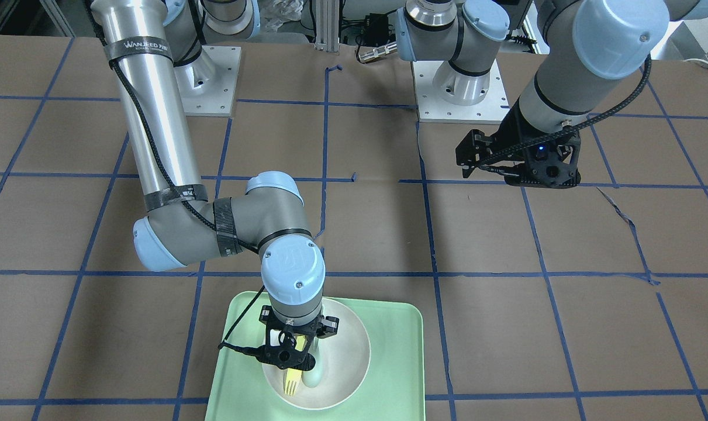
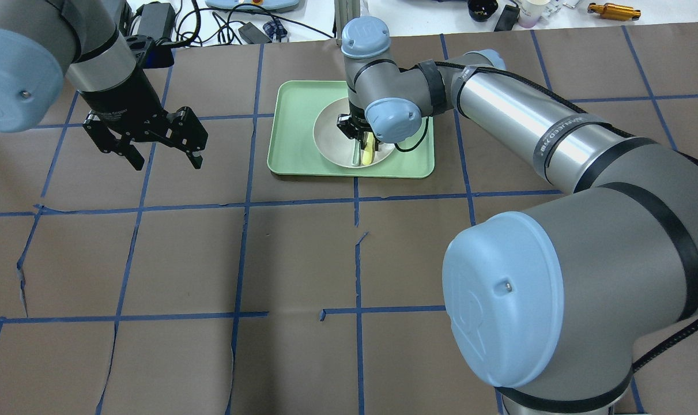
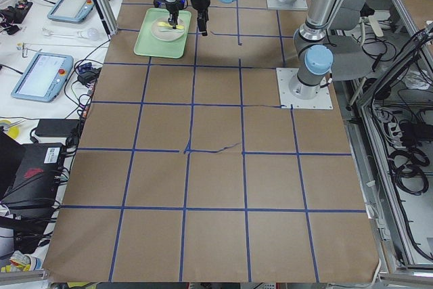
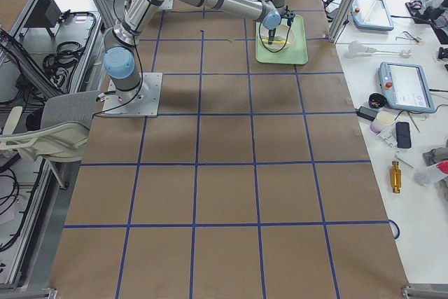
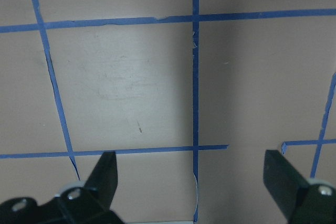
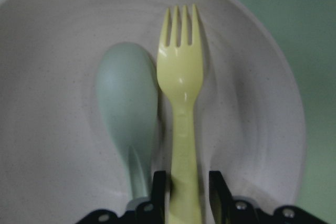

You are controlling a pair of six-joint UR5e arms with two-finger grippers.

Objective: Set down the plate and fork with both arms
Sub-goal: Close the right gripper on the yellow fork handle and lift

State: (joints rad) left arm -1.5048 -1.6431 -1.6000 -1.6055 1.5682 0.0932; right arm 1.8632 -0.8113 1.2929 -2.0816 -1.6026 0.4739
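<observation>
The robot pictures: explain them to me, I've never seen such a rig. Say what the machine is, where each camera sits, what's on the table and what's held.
It is two robot arms bolted to a brown table. Four pictures come from fixed cameras: one facing the robot, one over its shoulders, and one at each table end. The other two come from cameras on the wrists. On the table lies a green tray with a plate on it. A fork and a spoon lie side by side in the plate. The right gripper has its fingers either side of the fork's handle; whether it is pinching is unclear. The left gripper hangs open and empty over the table.
</observation>
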